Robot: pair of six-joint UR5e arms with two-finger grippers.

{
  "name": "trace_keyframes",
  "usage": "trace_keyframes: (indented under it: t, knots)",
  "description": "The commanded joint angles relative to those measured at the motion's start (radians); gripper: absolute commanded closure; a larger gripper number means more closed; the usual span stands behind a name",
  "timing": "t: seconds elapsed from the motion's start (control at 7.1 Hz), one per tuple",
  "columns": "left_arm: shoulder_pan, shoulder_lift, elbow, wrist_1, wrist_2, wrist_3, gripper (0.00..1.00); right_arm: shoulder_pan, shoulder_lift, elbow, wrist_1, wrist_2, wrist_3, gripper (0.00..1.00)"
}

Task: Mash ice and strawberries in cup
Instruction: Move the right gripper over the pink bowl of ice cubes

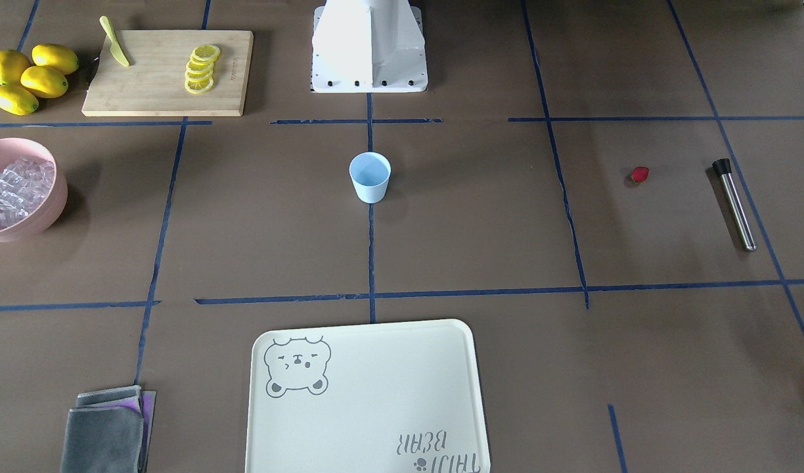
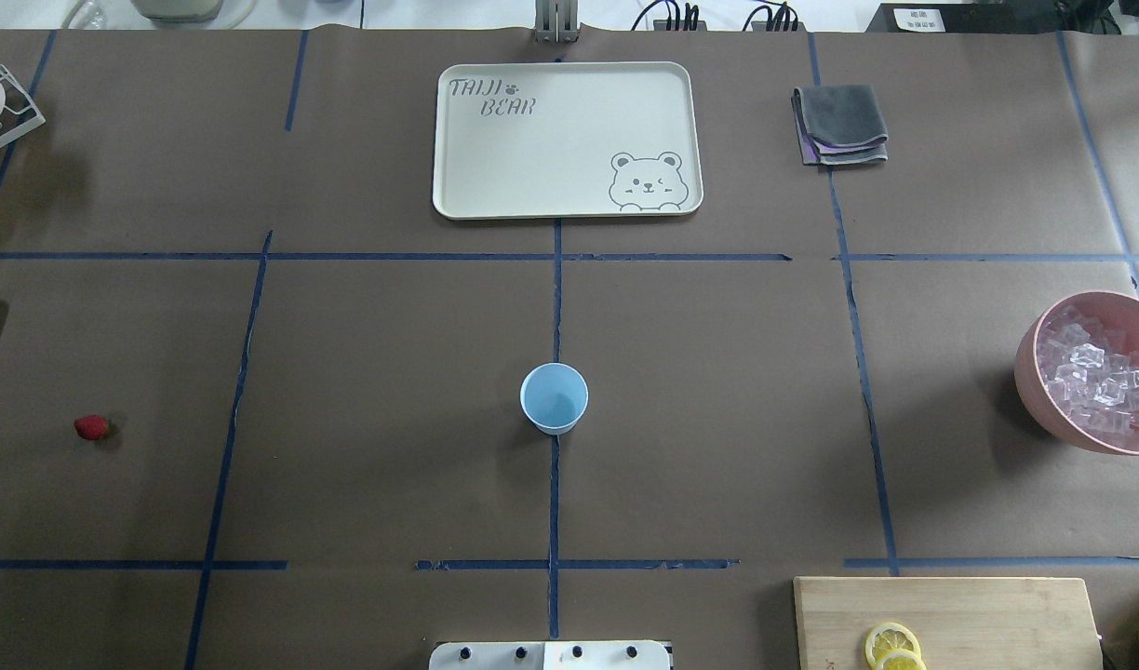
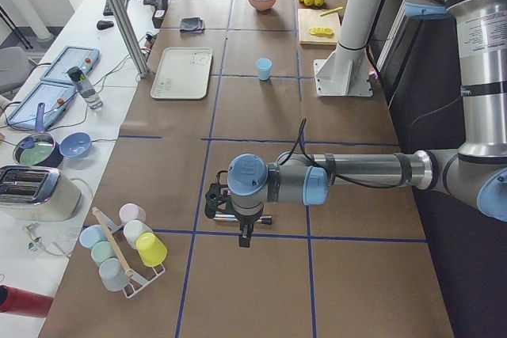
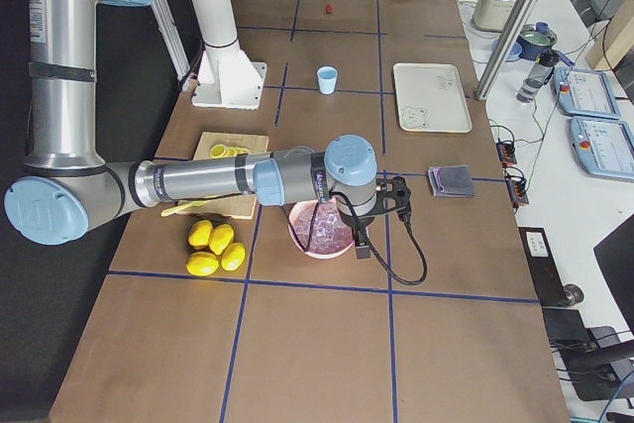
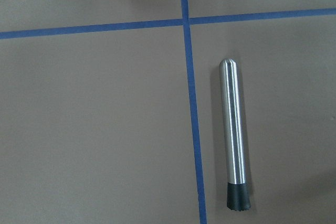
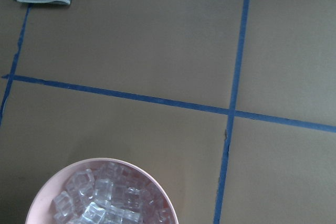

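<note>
The pale-blue cup (image 1: 370, 176) stands upright at the table's middle and looks empty in the overhead view (image 2: 554, 398). The ice (image 2: 1095, 377) fills a pink bowl (image 2: 1030, 372) on my right side. One small red strawberry (image 2: 91, 427) lies on the table on my left side. A steel muddler (image 5: 233, 135) with a black end lies beyond it. My left gripper (image 3: 214, 202) hovers over the muddler; I cannot tell whether it is open or shut. My right gripper (image 4: 360, 228) hovers beside the bowl, over the ice (image 6: 105, 203); I cannot tell its state either.
A cream bear tray (image 2: 566, 140) lies at the far middle, with folded grey cloths (image 2: 839, 124) to its right. A cutting board (image 1: 169, 72) holds lemon slices (image 1: 201, 67) and a green knife (image 1: 115, 42), with whole lemons (image 1: 31, 77) beside it. A cup rack (image 3: 125, 247) stands at the left end.
</note>
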Motion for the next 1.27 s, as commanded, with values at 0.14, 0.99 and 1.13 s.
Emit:
trace_keyframes:
  t: [0.14, 0.99, 1.13]
  knots:
    - [0.0, 0.001, 0.01, -0.003, 0.0, 0.002, 0.0, -0.208, -0.003, 0.07, 0.054, -0.156, -0.002, 0.0]
    - [0.0, 0.001, 0.013, -0.003, 0.0, 0.0, 0.0, -0.44, -0.014, 0.071, 0.063, -0.274, -0.014, 0.12]
    - [0.0, 0.001, 0.014, -0.003, 0.0, 0.002, 0.0, -0.459, -0.014, 0.068, 0.063, -0.283, -0.014, 0.15]
